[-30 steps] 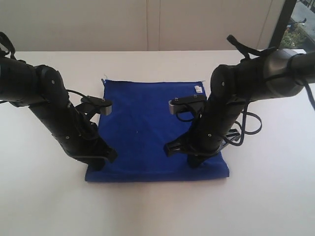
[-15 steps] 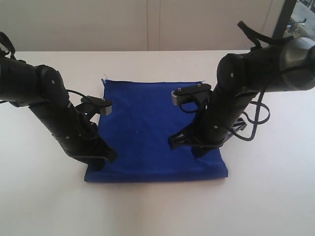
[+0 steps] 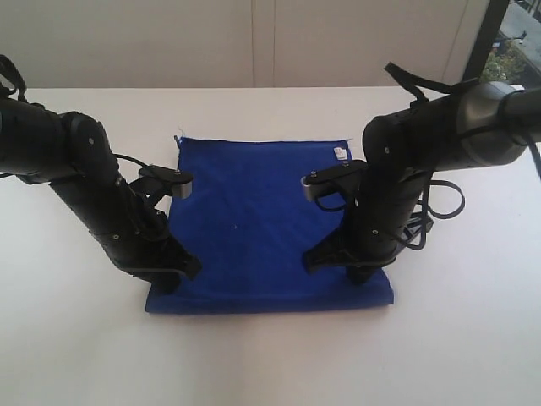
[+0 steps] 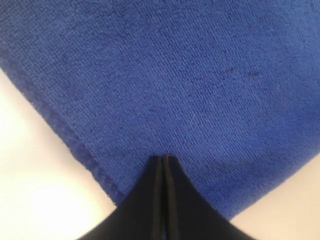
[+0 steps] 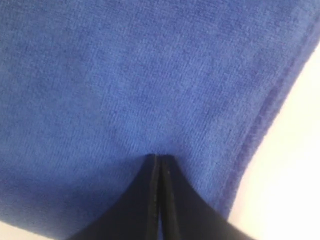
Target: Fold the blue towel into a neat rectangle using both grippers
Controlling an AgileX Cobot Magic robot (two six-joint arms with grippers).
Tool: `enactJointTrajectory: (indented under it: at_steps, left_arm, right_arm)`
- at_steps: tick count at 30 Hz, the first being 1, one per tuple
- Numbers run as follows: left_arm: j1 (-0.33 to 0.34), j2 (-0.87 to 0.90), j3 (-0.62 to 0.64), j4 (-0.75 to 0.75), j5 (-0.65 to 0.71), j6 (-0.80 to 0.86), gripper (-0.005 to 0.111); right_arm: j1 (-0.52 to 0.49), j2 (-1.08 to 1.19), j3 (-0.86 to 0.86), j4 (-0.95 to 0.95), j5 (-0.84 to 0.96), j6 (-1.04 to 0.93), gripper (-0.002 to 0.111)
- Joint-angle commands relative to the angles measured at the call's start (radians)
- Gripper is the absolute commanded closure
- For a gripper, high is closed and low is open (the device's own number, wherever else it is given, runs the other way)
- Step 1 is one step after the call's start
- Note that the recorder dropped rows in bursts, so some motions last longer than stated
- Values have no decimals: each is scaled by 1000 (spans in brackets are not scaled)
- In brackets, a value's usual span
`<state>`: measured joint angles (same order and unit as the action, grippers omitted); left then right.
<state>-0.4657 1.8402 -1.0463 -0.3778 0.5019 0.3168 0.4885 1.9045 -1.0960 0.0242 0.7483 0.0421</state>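
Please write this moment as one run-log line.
blue towel: flat on white table | left gripper: shut, tips at towel corner | right gripper: shut, tips near towel edge

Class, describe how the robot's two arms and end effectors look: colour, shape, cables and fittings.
Both the left arm and right arm are black, built from thick rounded segments. Each carries a small silver-grey block. Black cables loop beside the right arm. The left end effector and right end effector have narrow black tapering fingers.
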Motion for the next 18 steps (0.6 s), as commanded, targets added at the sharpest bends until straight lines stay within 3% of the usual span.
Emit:
enactJointTrajectory:
  at_steps: [1, 18]
  left_arm:
    - [-5, 4, 9, -3, 22, -3, 107]
    - [-5, 4, 9, -3, 18, -3, 107]
  right_arm:
    - [-1, -4, 1, -59, 54, 8, 108]
    - [-1, 18, 3, -101, 55, 14, 108]
